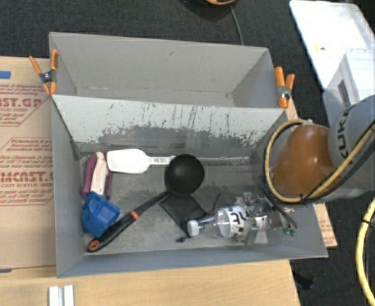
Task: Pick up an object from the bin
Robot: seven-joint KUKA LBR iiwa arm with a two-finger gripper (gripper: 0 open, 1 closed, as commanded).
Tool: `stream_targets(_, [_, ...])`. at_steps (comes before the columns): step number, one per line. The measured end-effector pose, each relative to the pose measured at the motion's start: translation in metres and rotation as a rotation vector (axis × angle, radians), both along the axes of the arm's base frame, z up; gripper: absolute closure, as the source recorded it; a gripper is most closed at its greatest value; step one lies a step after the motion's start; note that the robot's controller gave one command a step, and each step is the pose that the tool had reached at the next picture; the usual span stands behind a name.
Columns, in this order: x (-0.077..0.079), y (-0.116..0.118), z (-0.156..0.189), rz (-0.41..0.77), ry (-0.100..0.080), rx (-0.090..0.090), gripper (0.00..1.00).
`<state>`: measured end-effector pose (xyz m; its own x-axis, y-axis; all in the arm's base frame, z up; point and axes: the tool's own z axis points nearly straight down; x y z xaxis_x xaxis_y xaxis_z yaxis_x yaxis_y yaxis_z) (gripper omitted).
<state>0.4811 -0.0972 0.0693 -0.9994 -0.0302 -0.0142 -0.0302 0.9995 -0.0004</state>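
Observation:
My gripper [267, 217] is low in the bin's front right corner, below the orange-brown cover. Right against its left side lies a shiny silver and clear bottle-like thing [229, 220] with a white cap, pointing left. Whether that thing is between the fingers I cannot tell. A flat black piece [184, 208] lies just left of it on the bin floor. Behind that piece sits a black ladle [184, 174], its long handle running to the front left and ending in an orange tip.
A white spatula [133, 161] lies along the back wall. A pink and white packet [95, 174] leans at the left wall, with a blue block-like thing [98, 214] in front of it. The arm and its cables crowd the right rim.

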Motion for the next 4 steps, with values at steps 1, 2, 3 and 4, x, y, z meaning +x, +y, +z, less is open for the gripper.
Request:
stream_targets(1, [0.001, 0.000, 0.000, -0.019, 0.000, 0.001, 1.00])
stream_targets(2, [0.008, -0.001, 0.000, -0.021, 0.001, 0.001, 1.00])
stream_targets(3, [0.011, -0.003, 0.000, -0.105, 0.001, 0.003, 1.00])
stream_targets(4, [0.007, 0.000, 0.060, -0.046, 0.007, 0.003, 1.00])
